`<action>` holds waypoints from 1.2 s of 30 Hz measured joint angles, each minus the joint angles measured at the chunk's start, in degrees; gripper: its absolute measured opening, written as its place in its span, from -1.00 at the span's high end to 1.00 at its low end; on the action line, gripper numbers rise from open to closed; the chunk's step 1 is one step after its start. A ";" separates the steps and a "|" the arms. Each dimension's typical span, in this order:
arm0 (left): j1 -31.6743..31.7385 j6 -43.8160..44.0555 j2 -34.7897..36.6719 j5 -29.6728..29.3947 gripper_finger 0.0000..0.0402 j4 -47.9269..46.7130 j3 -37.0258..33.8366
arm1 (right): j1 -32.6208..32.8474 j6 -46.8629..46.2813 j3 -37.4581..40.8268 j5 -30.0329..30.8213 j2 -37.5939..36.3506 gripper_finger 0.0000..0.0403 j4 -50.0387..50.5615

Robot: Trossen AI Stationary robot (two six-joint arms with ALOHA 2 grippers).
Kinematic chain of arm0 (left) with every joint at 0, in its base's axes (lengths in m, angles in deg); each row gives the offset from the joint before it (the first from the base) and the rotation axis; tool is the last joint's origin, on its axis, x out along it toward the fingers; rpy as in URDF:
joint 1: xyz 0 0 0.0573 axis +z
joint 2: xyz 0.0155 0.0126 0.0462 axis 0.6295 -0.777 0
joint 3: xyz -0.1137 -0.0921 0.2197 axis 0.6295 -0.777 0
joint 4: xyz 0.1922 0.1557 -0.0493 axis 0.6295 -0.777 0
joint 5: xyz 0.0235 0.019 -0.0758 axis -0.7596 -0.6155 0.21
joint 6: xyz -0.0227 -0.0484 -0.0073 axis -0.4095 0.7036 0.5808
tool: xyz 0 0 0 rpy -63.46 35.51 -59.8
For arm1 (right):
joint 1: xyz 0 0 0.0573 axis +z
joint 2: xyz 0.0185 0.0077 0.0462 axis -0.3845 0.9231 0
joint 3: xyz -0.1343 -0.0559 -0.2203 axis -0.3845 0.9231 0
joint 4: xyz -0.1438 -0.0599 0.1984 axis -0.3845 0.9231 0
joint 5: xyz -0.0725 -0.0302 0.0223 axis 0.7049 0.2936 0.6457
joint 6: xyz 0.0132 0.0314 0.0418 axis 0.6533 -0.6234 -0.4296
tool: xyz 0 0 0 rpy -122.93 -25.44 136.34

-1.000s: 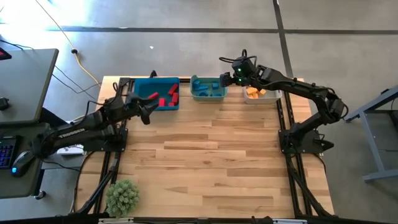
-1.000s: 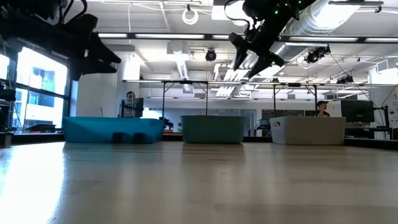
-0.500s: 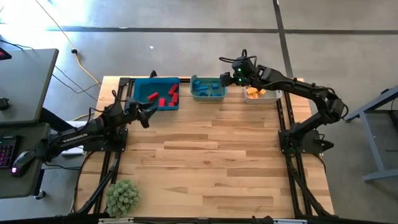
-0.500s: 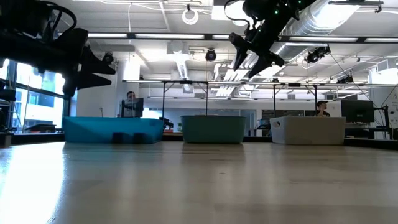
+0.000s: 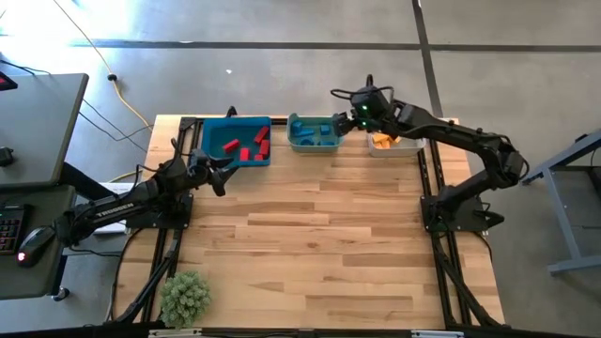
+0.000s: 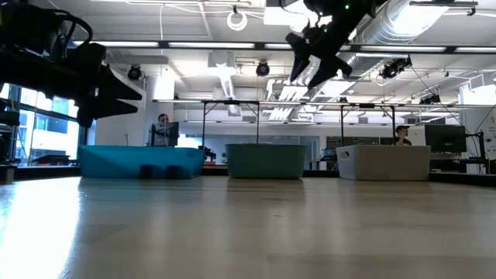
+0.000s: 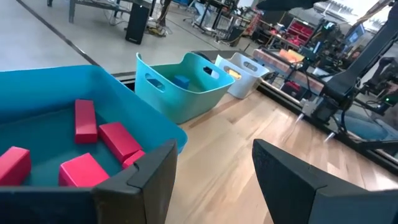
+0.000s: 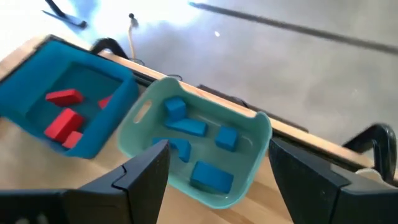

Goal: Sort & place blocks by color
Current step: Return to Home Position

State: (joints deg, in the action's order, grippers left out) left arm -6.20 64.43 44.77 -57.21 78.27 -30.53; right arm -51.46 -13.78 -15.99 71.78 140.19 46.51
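Red blocks (image 5: 246, 150) lie in the blue bin (image 5: 214, 128), blue blocks (image 8: 206, 175) in the teal bin (image 5: 294, 136), and orange blocks (image 5: 382, 141) in the white bin (image 5: 371, 150). All three bins stand along the table's far edge. My left gripper (image 7: 214, 180) hangs open just in front of the blue bin's near rim (image 7: 93, 183), with nothing between its fingers; the high view shows my left gripper (image 5: 222, 175) there too. My right gripper (image 8: 217, 152) hovers open and tilted down, high above the teal bin, with nothing in it.
A small green plant (image 5: 184, 297) sits at the table's near left corner. The wooden tabletop (image 5: 310, 235) in front of the bins is bare. Black frame rails (image 5: 437, 235) run along both sides. People and desks show in the room beyond.
My left gripper has sunk and drawn back a little toward the table's left edge, staying open. My right gripper has rolled slightly while staying over the teal bin, still open.
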 joint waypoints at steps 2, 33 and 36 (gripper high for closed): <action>0.00 0.00 -0.02 0.02 0.01 -0.22 0.00 | 1.25 1.30 0.03 0.81 -1.76 -0.29 0.14; 0.00 -11.13 -0.04 1.53 0.01 -0.70 0.00 | 27.96 5.88 36.38 2.29 -56.27 -0.29 -4.77; 0.00 -11.14 -0.04 1.53 0.01 -0.70 0.00 | 30.32 5.86 40.54 0.41 -62.07 -0.29 -5.29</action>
State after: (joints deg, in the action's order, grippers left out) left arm -6.20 53.28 44.73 -55.69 77.57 -30.53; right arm -21.14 -7.92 24.55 72.19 78.13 41.22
